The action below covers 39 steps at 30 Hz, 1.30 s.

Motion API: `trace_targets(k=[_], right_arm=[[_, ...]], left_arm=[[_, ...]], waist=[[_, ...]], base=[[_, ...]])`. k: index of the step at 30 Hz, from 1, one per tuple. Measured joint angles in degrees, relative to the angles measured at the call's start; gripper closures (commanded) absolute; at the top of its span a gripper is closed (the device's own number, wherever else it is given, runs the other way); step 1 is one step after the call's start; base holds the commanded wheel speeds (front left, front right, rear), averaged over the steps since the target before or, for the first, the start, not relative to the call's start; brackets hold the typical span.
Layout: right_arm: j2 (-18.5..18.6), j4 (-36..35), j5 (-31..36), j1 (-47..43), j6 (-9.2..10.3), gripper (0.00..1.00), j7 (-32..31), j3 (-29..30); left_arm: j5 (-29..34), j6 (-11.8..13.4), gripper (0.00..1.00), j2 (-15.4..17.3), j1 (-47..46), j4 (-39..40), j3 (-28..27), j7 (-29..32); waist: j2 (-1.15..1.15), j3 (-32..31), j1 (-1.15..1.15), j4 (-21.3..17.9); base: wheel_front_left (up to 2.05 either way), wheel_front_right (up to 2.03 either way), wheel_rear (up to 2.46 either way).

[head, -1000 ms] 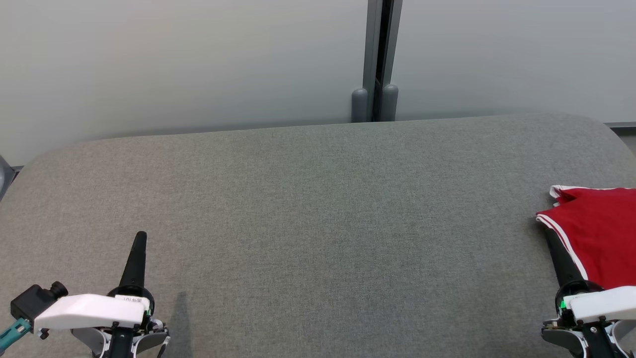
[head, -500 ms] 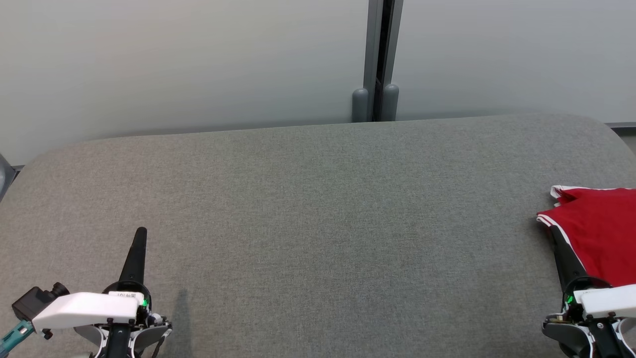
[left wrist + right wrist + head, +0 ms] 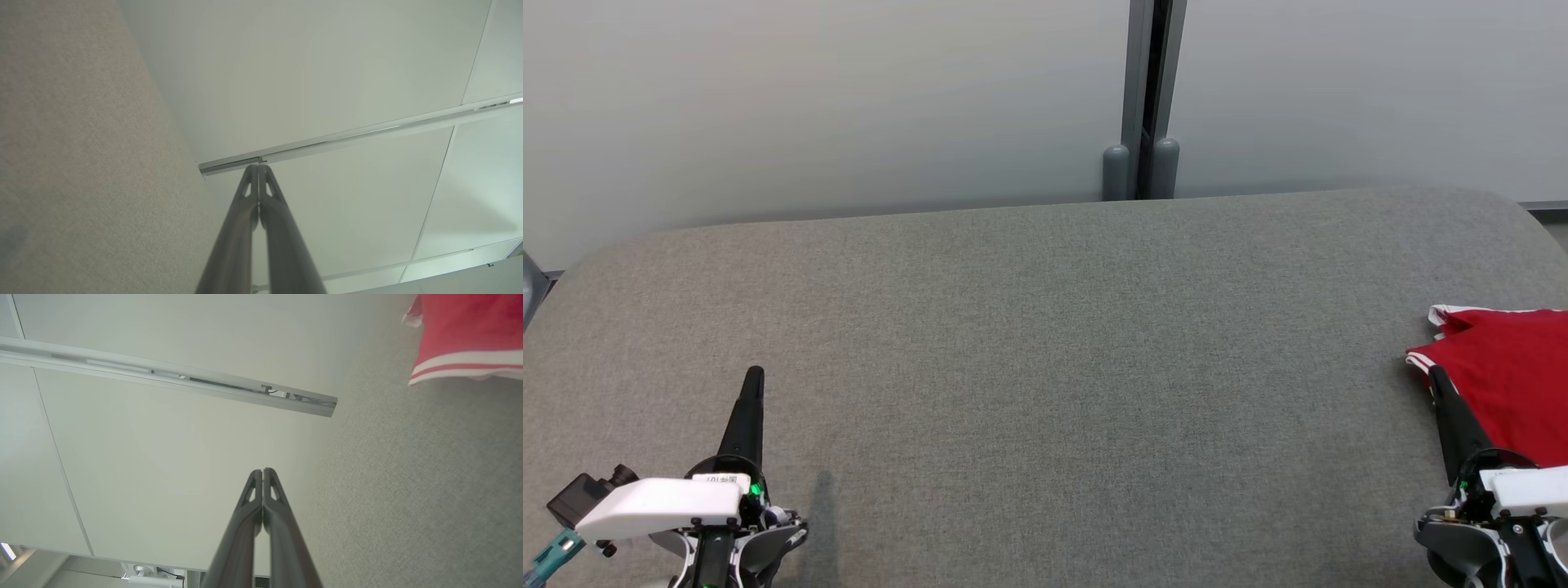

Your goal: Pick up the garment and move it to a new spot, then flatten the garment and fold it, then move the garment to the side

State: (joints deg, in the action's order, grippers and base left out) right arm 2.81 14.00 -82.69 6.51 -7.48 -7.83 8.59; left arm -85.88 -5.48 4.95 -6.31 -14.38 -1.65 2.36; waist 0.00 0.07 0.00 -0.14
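One red garment [image 3: 1511, 384] with white-striped edging lies on the grey tabletop [image 3: 1045, 343] at 3 o'clock in the head view, cut off by the frame's edge. There are two pincers, the left pincer [image 3: 755, 374] at 8 o'clock and the right pincer [image 3: 1434, 372] at 4 o'clock. Each has its fingers pressed together and holds nothing. The right tip sits just beside the garment's striped edge. A small white label [image 3: 727, 479] on the left wrist bears marks too small to read.
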Motion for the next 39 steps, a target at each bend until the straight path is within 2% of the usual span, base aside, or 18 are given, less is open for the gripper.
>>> trace_targets(k=[23,39], right_arm=[[-0.1,1.8,-8.8,1.2,0.0,1.0,-0.8,0.6],[-0.1,1.9,-8.9,1.2,0.0,1.0,-0.8,0.6]], left_arm=[[-6.9,-2.0,1.0,-2.0,-1.2,-1.4,-2.2,1.7],[-6.9,-2.0,1.0,-2.1,-1.2,-1.4,-2.2,1.7]], waist=[[0.0,0.0,0.0,0.1],[0.0,0.0,0.0,0.1]], base=[[0.0,0.0,0.0],[0.0,0.0,0.0]])
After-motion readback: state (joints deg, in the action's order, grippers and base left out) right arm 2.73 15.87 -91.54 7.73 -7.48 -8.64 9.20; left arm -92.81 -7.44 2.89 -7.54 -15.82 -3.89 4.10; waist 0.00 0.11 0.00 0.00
